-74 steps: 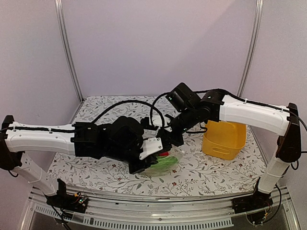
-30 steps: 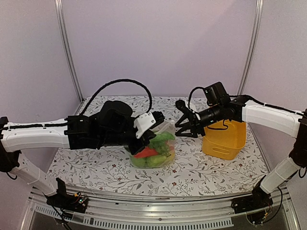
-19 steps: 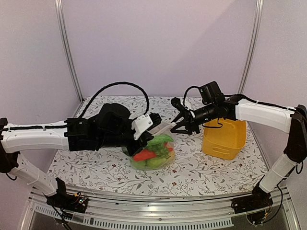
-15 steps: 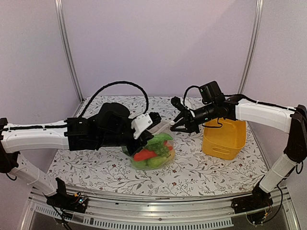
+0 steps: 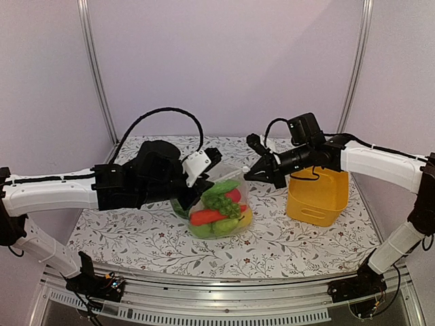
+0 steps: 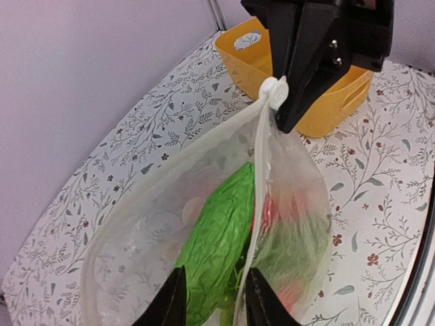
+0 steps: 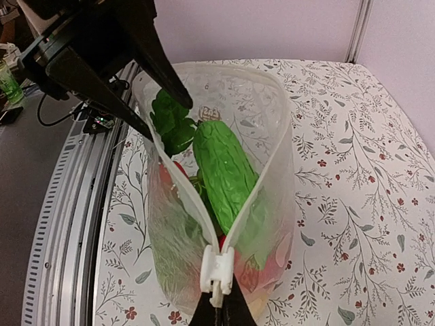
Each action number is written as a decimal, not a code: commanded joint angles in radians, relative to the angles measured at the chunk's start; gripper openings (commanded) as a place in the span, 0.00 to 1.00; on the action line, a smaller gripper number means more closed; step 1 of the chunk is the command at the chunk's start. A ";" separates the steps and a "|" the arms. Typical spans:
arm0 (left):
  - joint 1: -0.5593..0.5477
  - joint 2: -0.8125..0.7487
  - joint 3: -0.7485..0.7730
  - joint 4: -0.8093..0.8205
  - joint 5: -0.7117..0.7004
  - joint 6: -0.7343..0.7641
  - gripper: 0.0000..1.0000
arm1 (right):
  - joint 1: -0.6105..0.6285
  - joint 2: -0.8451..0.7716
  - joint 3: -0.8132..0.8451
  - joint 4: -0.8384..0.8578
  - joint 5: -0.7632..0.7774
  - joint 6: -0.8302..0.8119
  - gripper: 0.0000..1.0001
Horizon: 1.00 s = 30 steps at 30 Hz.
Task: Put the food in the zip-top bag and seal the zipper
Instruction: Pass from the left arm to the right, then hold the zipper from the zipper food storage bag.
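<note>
- The desk [image 5: 299, 241] is carrying the bag near its middle and the bin to the right.
- The left arm [image 5: 61, 193] is sitting a little higher than half a second ago. The left jaws, clamped a second ago, are now standing partly open. The bag's mouth edge is running loose between their fingers [image 6: 168, 302].
- The right arm [image 5: 377, 159] is reaching in from the right. The right jaws, parted and off the bag a second ago, are now closed tight on the white slider [image 7: 216, 268].
- The zip-top bag [image 5: 216, 207] was lying low under both arms earlier. We are now seeing it upright between them, lifted and tilted a little more than half a second ago. We cannot tell whether its bottom is touching the desk. Its mouth is gaping in a wide loop.
- The yellow bin [image 5: 319, 200] is standing where it stood, just beside the right wrist.
- All the food we can see is sitting inside the bag: a long green vegetable [image 7: 224, 170] on top, green grapes [image 5: 221, 202] under it, and a red-orange carrot [image 5: 204, 217] lower down.
- The zipper [image 7: 178, 193] is lying unsealed along the mouth, with the slider at its right-arm end.
</note>
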 commanded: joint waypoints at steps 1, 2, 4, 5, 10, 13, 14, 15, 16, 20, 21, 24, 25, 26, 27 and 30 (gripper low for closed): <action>0.035 -0.026 0.031 0.072 -0.026 0.041 0.38 | 0.000 -0.069 -0.001 -0.018 0.009 -0.025 0.00; 0.036 -0.023 0.040 0.082 0.019 0.053 0.43 | 0.002 -0.074 0.001 -0.028 0.007 -0.030 0.00; 0.038 -0.010 0.066 0.104 0.106 0.069 0.55 | 0.005 -0.088 0.000 -0.046 0.009 -0.044 0.00; 0.040 -0.001 0.080 0.115 0.147 0.072 0.60 | 0.006 -0.091 -0.003 -0.051 0.012 -0.049 0.00; 0.050 0.115 0.205 0.107 0.320 0.082 0.66 | 0.014 -0.110 -0.018 -0.078 0.008 -0.068 0.00; 0.051 0.194 0.285 0.064 0.401 0.103 0.65 | 0.019 -0.116 -0.020 -0.098 0.009 -0.077 0.00; 0.056 0.215 0.306 0.054 0.416 0.107 0.65 | 0.021 -0.118 -0.020 -0.107 0.009 -0.080 0.00; 0.061 0.232 0.324 0.045 0.436 0.107 0.63 | 0.024 -0.121 -0.021 -0.114 0.007 -0.082 0.00; 0.066 0.248 0.340 0.038 0.456 0.104 0.61 | 0.027 -0.125 -0.022 -0.122 0.010 -0.082 0.00; 0.086 0.275 0.357 0.035 0.534 0.090 0.52 | 0.029 -0.157 -0.038 -0.141 0.029 -0.082 0.00; 0.088 0.277 0.354 0.036 0.550 0.090 0.50 | 0.029 -0.164 -0.042 -0.144 0.029 -0.082 0.00; 0.096 0.280 0.345 0.049 0.582 0.094 0.43 | 0.029 -0.193 -0.060 -0.144 0.031 -0.087 0.00; 0.098 0.285 0.348 0.050 0.597 0.095 0.41 | 0.029 -0.196 -0.061 -0.144 0.033 -0.087 0.00; 0.102 0.292 0.353 0.047 0.613 0.096 0.39 | 0.029 -0.198 -0.062 -0.143 0.034 -0.086 0.00; 0.104 0.302 0.361 0.041 0.629 0.098 0.36 | 0.029 -0.197 -0.062 -0.146 0.036 -0.084 0.00; 0.110 0.325 0.390 0.010 0.674 0.099 0.32 | 0.029 -0.194 -0.061 -0.145 0.037 -0.082 0.00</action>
